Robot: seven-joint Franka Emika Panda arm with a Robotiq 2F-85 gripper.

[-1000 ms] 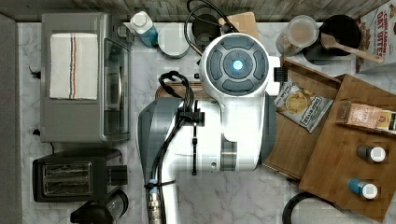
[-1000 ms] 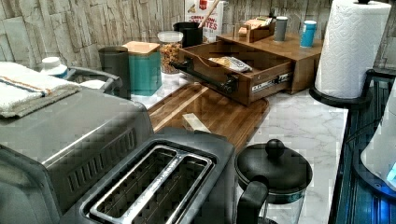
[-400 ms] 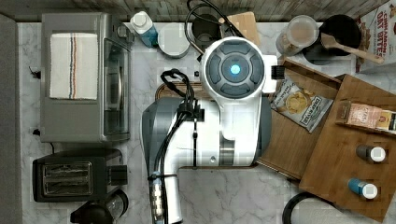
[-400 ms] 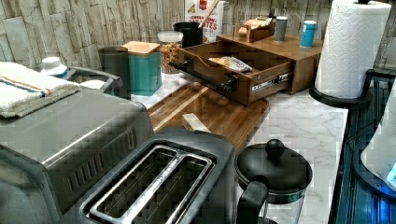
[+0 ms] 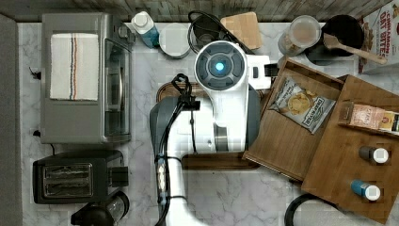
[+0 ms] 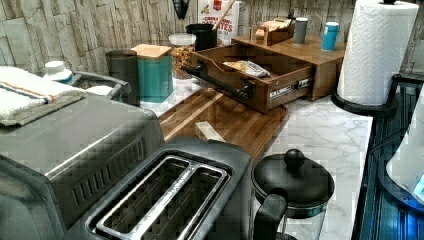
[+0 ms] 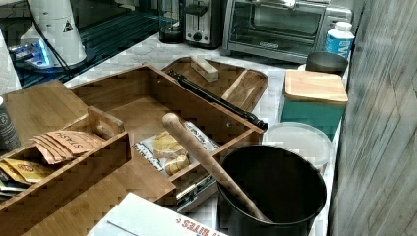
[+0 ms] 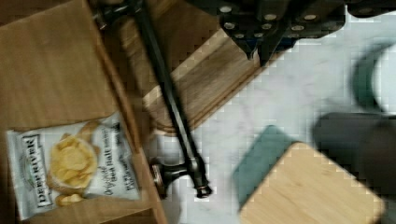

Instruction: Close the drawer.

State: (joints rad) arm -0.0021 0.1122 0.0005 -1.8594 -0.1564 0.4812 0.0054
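Drawer [image 6: 260, 82] is seen pulled out w/ chip bag [image 5: 301, 103] inside. Jaws [image 8: 256, 52] are held above bench [image 8: 299, 100] near bar handle [image 8: 170, 105], pressed together, nothing gripped.

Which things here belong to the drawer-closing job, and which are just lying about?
Belonging to the job:
- the drawer, pulled open
- its black bar handle
- the gripper, above the handle end

Just lying about:
- chip bag inside the drawer
- toaster oven
- toaster
- paper towel roll
- teal canister
- wooden tray
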